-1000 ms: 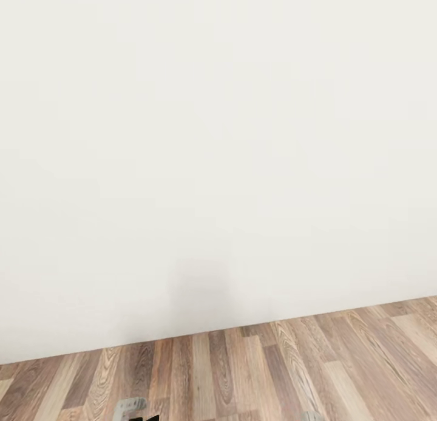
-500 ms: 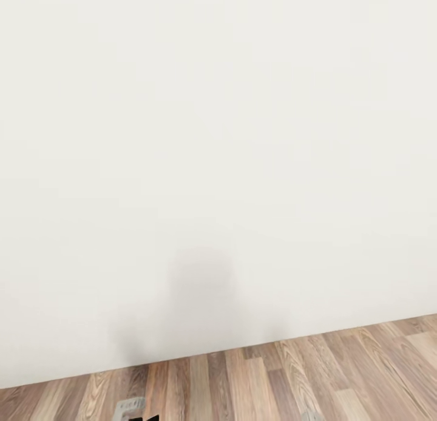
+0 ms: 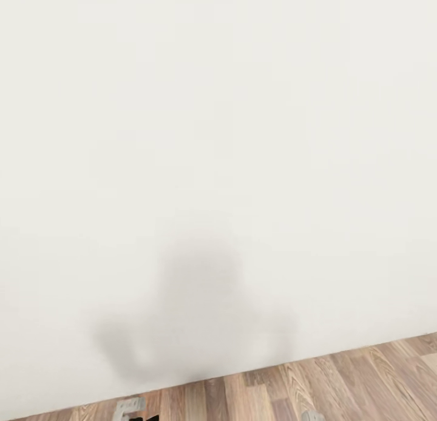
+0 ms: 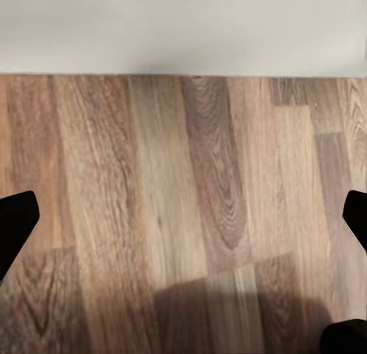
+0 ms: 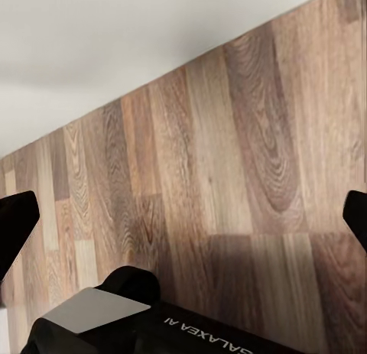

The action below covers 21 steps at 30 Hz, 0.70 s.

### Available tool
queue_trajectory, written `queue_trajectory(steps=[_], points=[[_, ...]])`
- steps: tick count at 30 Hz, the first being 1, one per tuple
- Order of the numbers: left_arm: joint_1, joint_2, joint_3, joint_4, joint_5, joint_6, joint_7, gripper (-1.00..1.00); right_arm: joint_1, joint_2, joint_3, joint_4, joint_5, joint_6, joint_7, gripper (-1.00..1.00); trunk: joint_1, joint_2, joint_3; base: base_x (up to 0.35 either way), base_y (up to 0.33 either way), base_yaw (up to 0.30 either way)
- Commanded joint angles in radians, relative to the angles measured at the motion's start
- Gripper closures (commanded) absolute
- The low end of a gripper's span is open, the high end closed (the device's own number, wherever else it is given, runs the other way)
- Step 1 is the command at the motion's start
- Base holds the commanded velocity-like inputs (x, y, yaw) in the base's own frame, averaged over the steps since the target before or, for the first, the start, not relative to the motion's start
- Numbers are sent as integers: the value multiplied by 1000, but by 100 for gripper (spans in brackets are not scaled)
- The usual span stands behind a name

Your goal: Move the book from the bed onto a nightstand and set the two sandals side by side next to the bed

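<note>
In the left wrist view, the left gripper (image 4: 183, 216) had its two dark fingertips (image 4: 15, 220) set far apart at opposite edges of the picture, with nothing between them but bare wood-plank floor (image 4: 191, 209); it held and touched nothing. In the right wrist view, the right gripper (image 5: 183, 216) showed the same wide spread, its fingertips (image 5: 15, 220) apart and empty over the floor, with a dark part of the robot's own body (image 5: 153, 323) lettered GALAXEA just beside the planks. Beyond both grippers, a plain white wall (image 3: 218, 136) met the floor, and in the head view a soft grey shadow (image 3: 194, 299) of the robot lay on that wall. The robot stood close to a bare wall of the room; the book, the bed, the nightstand and the sandals were out of sight. Judging from the empty grippers, no item was in transit, and whether either part of the task was done could not be told here.
</note>
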Motion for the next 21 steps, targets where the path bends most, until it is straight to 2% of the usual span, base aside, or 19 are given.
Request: queue_trajectory(steps=[1,7,21], points=[[-1,0,8,1,-11,-5,-2,-100,-2,0,4,5,-10,-5,4,-100,1,0,-1,287,0,-213],[-1,0,8,1,-11,-5,-2,-100,-2,0,4,5,-10,-5,4,-100,1,0,-1,93,0,-262],[-1,0,8,1,-11,-5,-2,-100,-2,0,4,5,-10,-5,4,-100,1,0,-1,4,0,-275]])
